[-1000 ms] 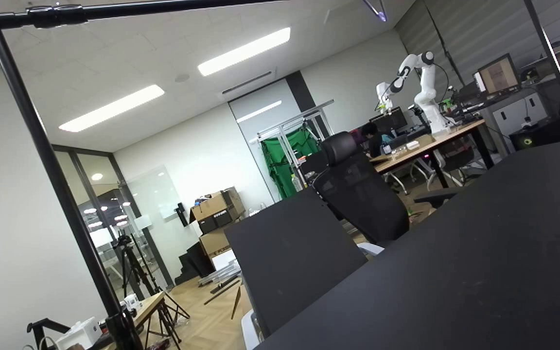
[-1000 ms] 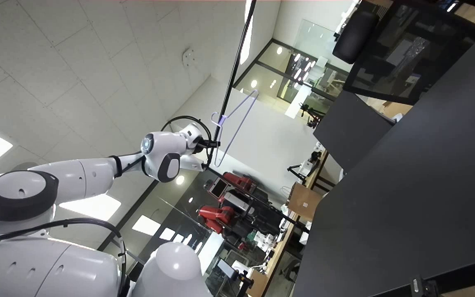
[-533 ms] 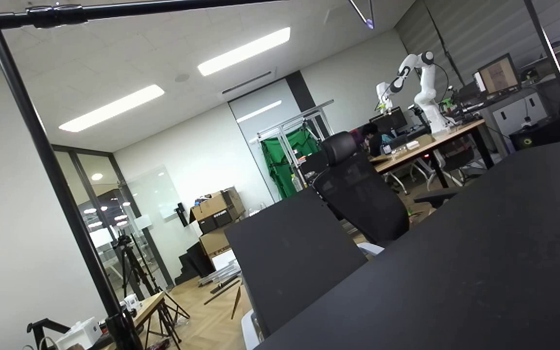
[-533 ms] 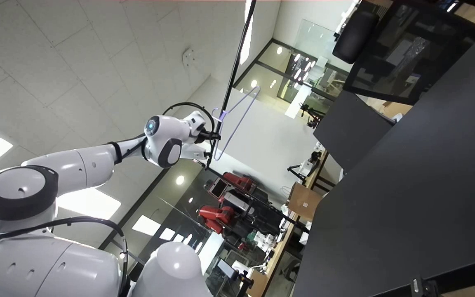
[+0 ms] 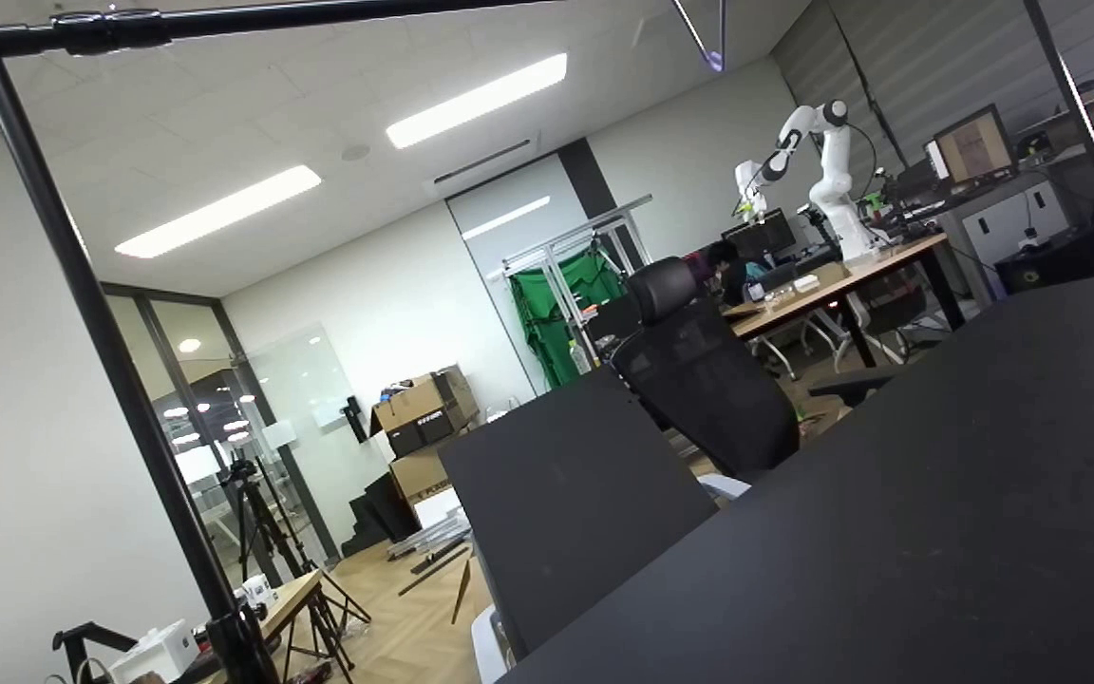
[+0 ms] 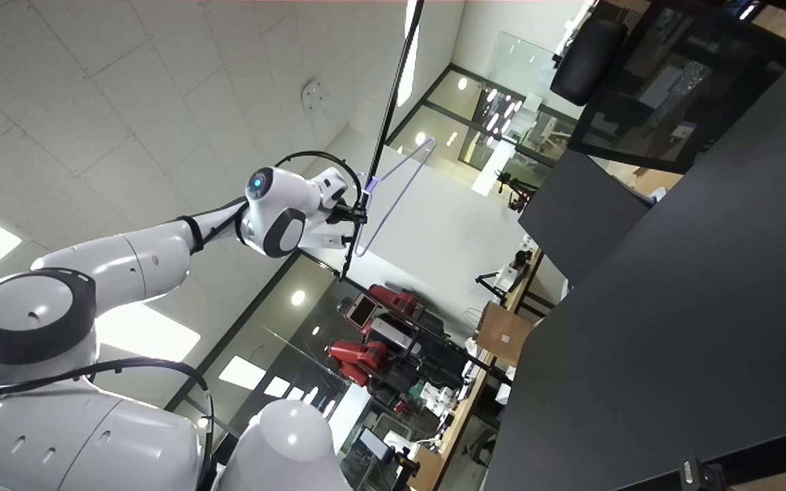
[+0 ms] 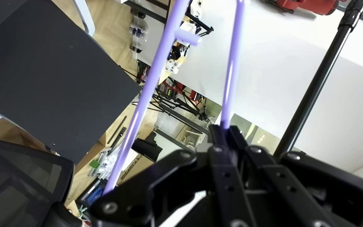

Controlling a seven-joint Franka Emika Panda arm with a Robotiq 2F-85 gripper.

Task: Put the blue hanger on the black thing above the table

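Blue hanger (image 7: pixel 152 78), pinched in my closed claw (image 7: pixel 225 130); black bar (image 7: pixel 314 90) beside the claw; likely the hooking-on step; next I must seat it, then release

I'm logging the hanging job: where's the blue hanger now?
In the wrist view, the blue hanger is gripped in the hand, to the left of the black bar.

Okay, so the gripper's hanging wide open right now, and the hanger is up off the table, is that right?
Not quite: the gripper isn't open. The wrist view shows it shut on a straight stretch of the hanger. The rest stands: the hanger is up off the table, as an exterior view shows.
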